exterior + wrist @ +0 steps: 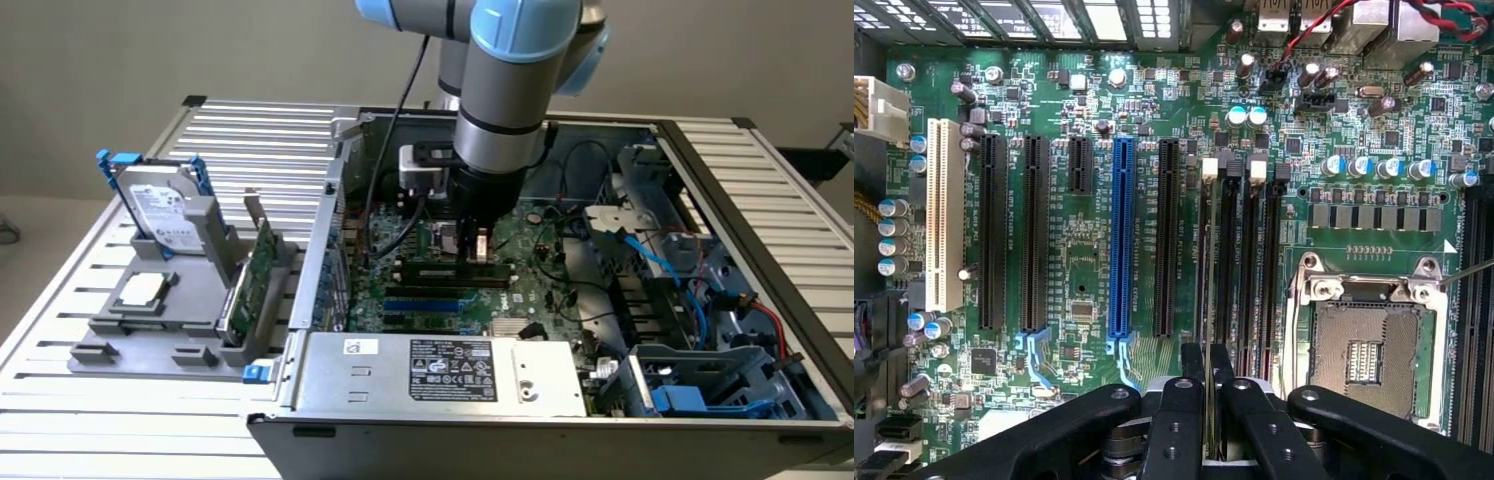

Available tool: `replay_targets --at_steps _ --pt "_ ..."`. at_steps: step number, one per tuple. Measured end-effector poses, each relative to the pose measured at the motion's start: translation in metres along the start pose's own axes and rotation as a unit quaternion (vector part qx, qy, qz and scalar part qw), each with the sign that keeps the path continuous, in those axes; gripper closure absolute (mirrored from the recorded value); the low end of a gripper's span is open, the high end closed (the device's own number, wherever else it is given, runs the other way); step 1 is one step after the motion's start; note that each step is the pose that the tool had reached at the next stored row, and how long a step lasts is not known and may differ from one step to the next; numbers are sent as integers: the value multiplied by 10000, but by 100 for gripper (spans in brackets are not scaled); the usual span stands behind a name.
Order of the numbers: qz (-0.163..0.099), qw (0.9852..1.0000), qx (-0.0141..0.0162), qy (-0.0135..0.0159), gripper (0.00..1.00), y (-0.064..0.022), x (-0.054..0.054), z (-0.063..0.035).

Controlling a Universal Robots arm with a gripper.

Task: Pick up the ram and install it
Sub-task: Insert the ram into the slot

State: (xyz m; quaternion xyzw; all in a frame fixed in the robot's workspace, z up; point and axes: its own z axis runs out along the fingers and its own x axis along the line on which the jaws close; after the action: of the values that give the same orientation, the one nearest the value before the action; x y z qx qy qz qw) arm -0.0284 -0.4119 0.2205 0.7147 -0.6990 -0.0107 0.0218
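Wrist view: gripper [1207,362] clenched on the ram [1206,270], seen edge-on, chips hidden, at the memory slots [1230,260].

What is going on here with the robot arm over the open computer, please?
The robot arm's gripper is shut on a long, thin green ram stick, seen edge-on in the wrist view. It holds the stick low over the green motherboard inside the open grey metal computer case, lined up with the row of black memory slots. Whether the stick is seated in a slot, I cannot tell.
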Motion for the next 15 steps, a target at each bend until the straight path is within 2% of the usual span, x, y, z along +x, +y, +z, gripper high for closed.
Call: replay_targets --at_steps 15 --pt "3 10000 -19 0 86 0 2 5"
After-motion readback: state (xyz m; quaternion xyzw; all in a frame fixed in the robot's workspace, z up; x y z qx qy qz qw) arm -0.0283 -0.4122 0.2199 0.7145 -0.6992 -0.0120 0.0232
